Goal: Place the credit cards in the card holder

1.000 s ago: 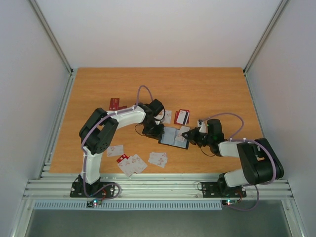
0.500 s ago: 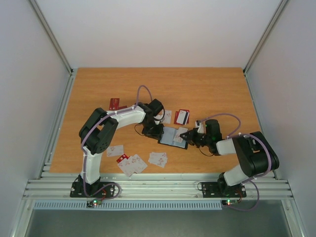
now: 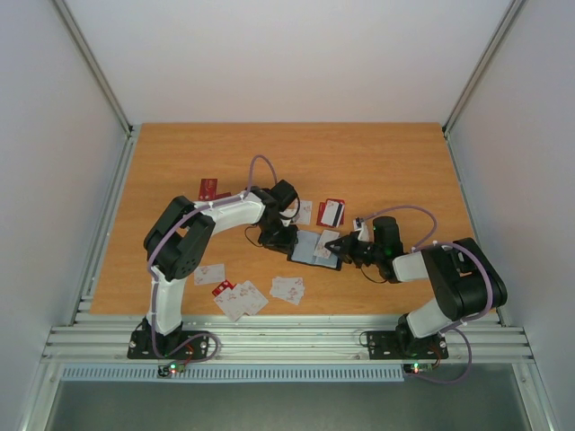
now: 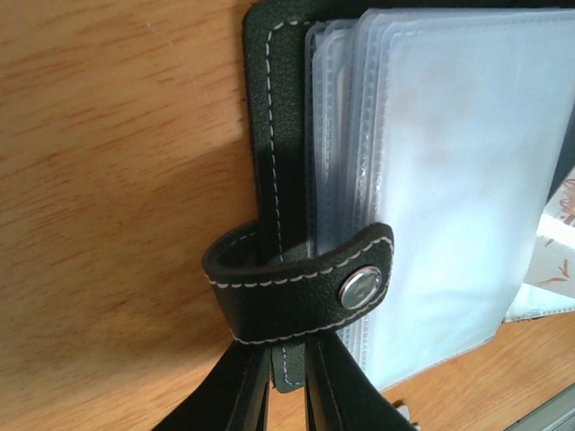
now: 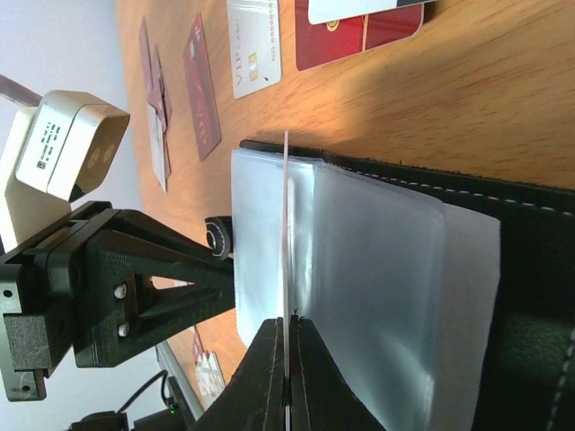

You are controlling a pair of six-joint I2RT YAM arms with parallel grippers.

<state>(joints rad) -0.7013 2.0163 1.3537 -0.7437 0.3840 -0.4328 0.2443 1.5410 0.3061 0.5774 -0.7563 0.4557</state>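
The black card holder (image 3: 314,249) lies open on the table, its pale clear sleeves (image 4: 449,180) facing up. My left gripper (image 3: 280,237) is shut on the holder's left cover edge (image 4: 286,364), just below the snap strap (image 4: 305,287). My right gripper (image 3: 345,251) is shut on a thin white credit card (image 5: 286,224), seen edge-on and standing upright over the sleeves (image 5: 377,287). The card's far edge is over the sleeves' middle. Other credit cards lie loose: red ones (image 3: 208,189), a white one (image 3: 304,212) and one with a dark stripe (image 3: 331,212).
Several white cards with red marks lie near the front edge (image 3: 239,298), (image 3: 287,289), (image 3: 209,274). In the right wrist view the left gripper's black fingers (image 5: 135,278) sit just beyond the holder. A white VIP card (image 5: 254,45) and red cards (image 5: 202,90) lie further back.
My right gripper has moved a little left with the card, onto the open holder. The left arm and the holder have stayed still.
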